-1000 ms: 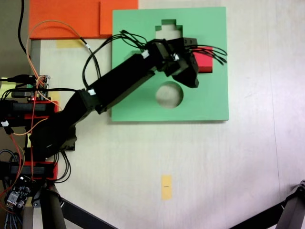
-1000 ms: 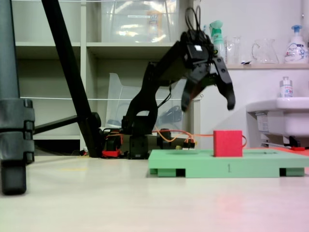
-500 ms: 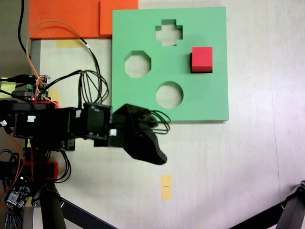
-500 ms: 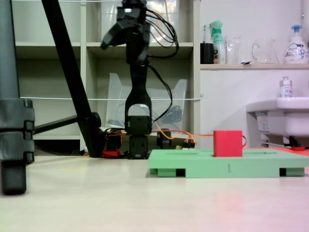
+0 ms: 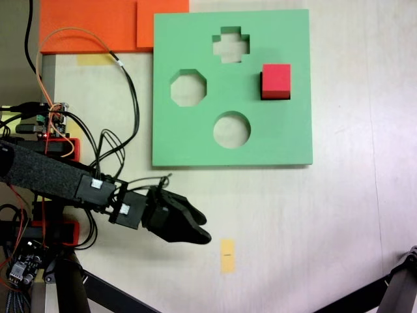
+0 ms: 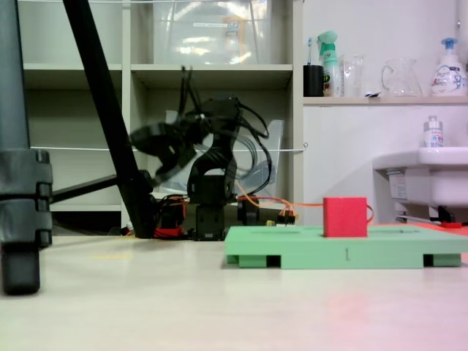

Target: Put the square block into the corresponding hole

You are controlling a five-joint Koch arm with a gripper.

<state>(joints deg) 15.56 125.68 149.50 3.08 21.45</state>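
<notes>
**Block seated in the board, arm off to the side**

Block is sitting in the square hole near the board's right edge, between the cross and round cutouts, and in the side view it is standing proud of the board's top. The placing looks done; perhaps only pressing it deeper is left. Gripper is hanging over the bare table near the yellow strip, well apart from the board, carrying nothing; whether its jaws are spread, I cannot tell.

arm: stretched low to the right in a fixed view | claw: empty, jaw state unclear
</notes>
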